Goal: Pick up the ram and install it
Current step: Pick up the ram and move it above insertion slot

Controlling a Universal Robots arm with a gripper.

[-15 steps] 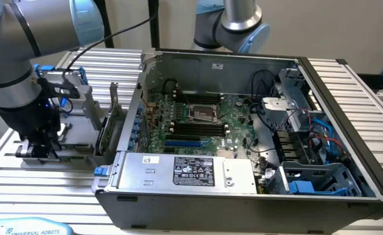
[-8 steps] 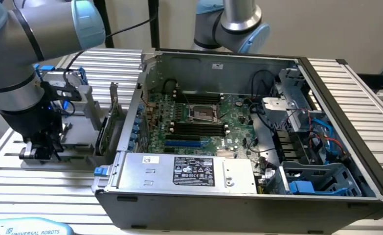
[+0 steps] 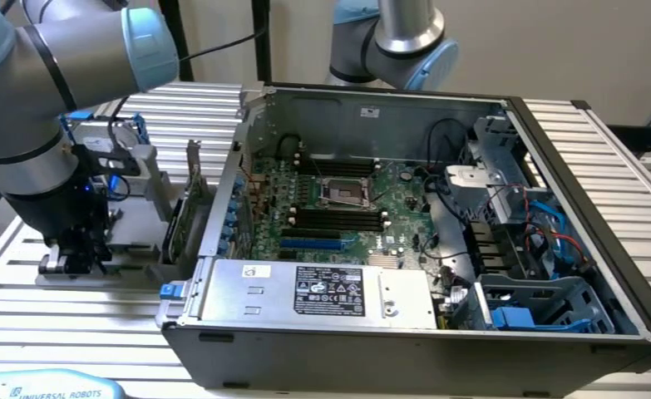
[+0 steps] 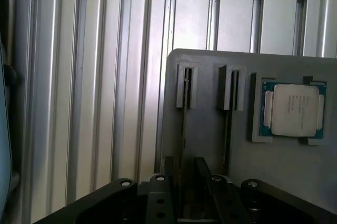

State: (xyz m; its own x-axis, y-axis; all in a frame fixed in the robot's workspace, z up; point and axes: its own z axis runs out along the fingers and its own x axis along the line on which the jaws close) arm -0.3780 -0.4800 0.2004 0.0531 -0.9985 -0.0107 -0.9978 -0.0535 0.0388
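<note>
Black claw [image 3: 76,249] hangs over the flat grey plastic holder tray [image 4: 208,129], at 9 o'clock of the open grey metal computer case [image 3: 414,349]; jaws released, straddling the thin dark-edged ram stick [image 4: 183,124]; it's slotted on edge, so I guess it's easy to pinch.
</note>
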